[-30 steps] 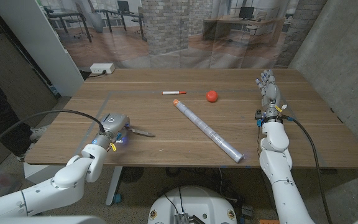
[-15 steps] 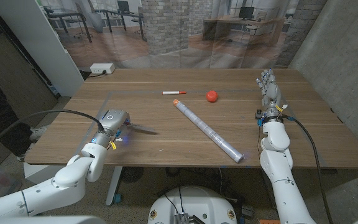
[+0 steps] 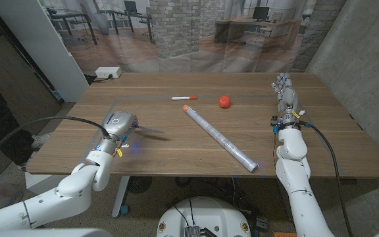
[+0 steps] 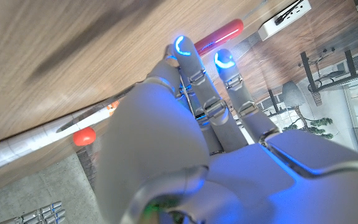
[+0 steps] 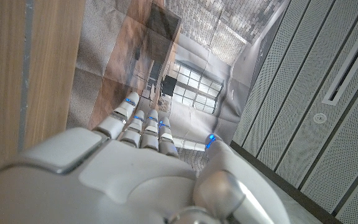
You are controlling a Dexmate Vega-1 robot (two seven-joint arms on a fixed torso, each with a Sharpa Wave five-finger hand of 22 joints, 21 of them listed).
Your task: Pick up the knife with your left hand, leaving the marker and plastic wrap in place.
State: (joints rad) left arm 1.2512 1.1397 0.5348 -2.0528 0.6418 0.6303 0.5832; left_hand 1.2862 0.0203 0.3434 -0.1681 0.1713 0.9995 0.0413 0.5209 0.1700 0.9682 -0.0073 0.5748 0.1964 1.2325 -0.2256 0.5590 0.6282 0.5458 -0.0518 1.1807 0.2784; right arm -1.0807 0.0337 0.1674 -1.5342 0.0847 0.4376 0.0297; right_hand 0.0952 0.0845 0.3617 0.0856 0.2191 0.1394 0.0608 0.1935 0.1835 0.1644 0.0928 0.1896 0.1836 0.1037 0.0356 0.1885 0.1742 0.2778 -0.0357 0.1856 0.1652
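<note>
Left hand (image 3: 118,125) sits at the left middle of the head frame with the knife (image 3: 149,131) sticking out of it toward the right, blade blurred and apparently off the wood; fingers closed around the handle, so it's holding the knife; pick-up looks done or nearly done, what's left is probably just a clean lift and hold. Marker (image 3: 184,98) lies upper centre of the head frame, well apart from the hand; plastic wrap (image 3: 220,137) runs as a long roll diagonally from centre toward lower right, also apart from the hand; both look untouched, so that part of the task holds so far. Orange ball (image 3: 224,101) sits just right of the marker. Right hand (image 3: 283,92) is held above the table (image 3: 321,131) at the upper right of the head frame, fingers straight and together, holding nothing.

Left wrist view gives the back of the left hand with lit fingertips (image 4: 183,47); knife itself is hidden behind the hand there, grip can't be checked; roll and ball show at its left edge, marker tip at the top centre. Right wrist view shows the right hand's extended fingers (image 5: 143,129) beside the table edge, empty; head view alone gives the full layout.
</note>
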